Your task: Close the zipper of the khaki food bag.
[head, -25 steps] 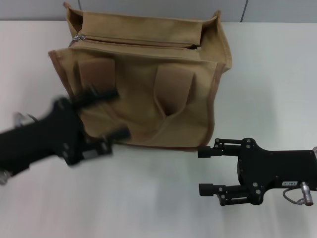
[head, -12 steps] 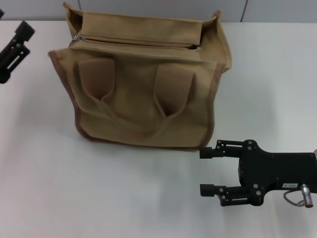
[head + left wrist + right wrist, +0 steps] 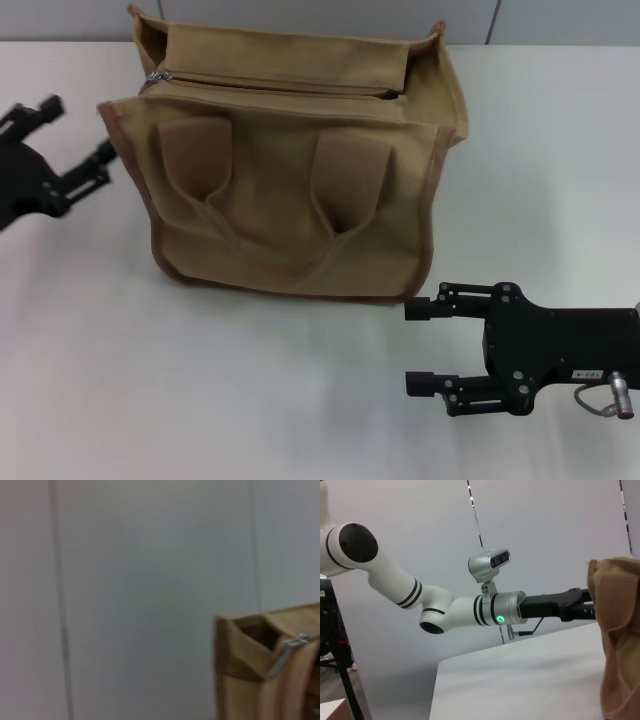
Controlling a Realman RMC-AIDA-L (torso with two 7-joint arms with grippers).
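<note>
Nearest the robot, the right gripper [image 3: 418,346] lay low on the white table [image 3: 250,400], just past the bag's near right corner. Its two fingers were spread wide apart and held nothing. It looked parked.

Next came the khaki food bag [image 3: 290,200]. It sat in the middle of the table with its front pocket and two looped handles [image 3: 265,215] facing the robot. Brown trim ran around its edges.

Out to the bag's left side was the left gripper [image 3: 78,142]. It hung just beside the bag's top left corner, near it but not touching it. Its fingers were apart and empty, and they pointed toward the bag.

Farthest back, along the top of the bag, ran the zipper [image 3: 270,82]. The small silver pull tab [image 3: 154,76] sat at the left end, and the top looked open along most of its length. The left wrist view showed that pull tab [image 3: 287,652] close by, hanging at the bag's corner.

I think the step in hand was reaching for the tab. Next, the left gripper would need to go up and over to the tab, pinch that tiny piece, and pull it along the seam to the right end. The tab was small, so the fingers would need good aim.
</note>
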